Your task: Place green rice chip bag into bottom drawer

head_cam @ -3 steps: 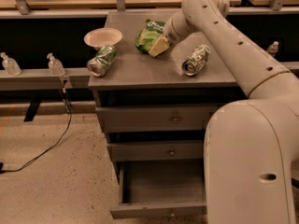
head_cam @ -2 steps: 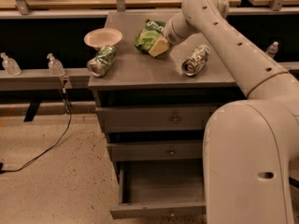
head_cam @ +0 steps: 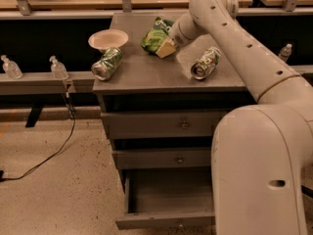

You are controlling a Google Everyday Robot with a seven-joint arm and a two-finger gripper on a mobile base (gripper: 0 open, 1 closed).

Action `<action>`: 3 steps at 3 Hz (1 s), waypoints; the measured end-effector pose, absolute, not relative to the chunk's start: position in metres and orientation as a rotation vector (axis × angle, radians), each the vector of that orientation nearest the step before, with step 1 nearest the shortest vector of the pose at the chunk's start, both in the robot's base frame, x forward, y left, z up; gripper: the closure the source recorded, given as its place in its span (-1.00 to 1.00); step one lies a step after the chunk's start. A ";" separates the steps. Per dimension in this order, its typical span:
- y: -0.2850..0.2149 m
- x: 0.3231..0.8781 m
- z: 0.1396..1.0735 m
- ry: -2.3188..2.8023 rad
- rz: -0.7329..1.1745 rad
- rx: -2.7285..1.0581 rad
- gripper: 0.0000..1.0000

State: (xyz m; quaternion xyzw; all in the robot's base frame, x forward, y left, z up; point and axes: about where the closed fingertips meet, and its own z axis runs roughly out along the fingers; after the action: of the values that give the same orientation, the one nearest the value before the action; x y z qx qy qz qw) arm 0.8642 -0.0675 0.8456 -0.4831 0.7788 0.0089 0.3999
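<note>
The green rice chip bag point(head_cam: 155, 37) lies crumpled on top of the grey cabinet, toward the back middle. My gripper point(head_cam: 166, 45) is at the bag's right side, its pale fingers shut on the bag's lower right edge. My white arm reaches in from the lower right over the cabinet top. The bottom drawer point(head_cam: 168, 199) is pulled open below the two shut drawers; what shows of its inside is bare.
A crushed green-and-white can point(head_cam: 107, 63) lies at the front left of the cabinet top point(head_cam: 146, 70), another can point(head_cam: 206, 62) at the right. A white bowl point(head_cam: 108, 39) sits at the back left. Small bottles point(head_cam: 57, 67) stand on a ledge at left. A cable runs across the floor.
</note>
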 end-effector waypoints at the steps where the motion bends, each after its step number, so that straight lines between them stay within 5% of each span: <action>1: -0.080 0.857 0.911 1.791 0.052 -1.151 1.00; 3: -0.113 0.804 1.026 1.553 0.008 -1.100 1.00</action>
State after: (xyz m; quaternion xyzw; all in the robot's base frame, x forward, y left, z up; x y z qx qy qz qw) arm 0.8039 -0.1131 1.0256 -0.4705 0.6645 0.0036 0.5806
